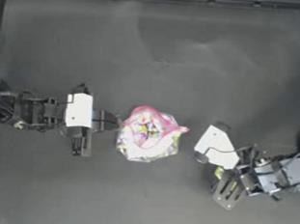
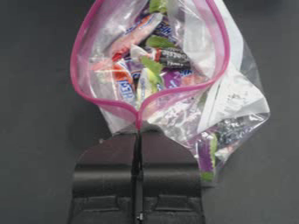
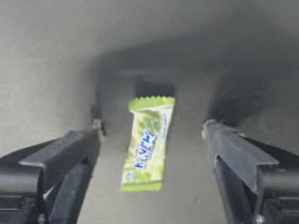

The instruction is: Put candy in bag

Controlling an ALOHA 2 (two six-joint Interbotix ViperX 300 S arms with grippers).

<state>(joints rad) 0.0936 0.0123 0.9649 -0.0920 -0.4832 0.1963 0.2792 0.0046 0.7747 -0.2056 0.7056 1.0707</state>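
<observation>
one bag [image 1: 148, 135] pinched by the left gripper [image 1: 116, 123]; one candy [image 3: 147, 143] between the spread right gripper [image 3: 153, 131].

Light soft, from above. Pale glare patch on table [image 1: 159, 61] beyond bag [image 1: 148, 135]. Bag plastic shows white glints in left wrist view. Dark soft shadow on table just beyond candy [image 3: 147, 144]. Top view slightly blurred everywhere.

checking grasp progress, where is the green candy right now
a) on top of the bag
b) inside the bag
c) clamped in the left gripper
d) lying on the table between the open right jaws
d: the candy lies on the table between the open jaws of the right gripper, untouched.
</observation>
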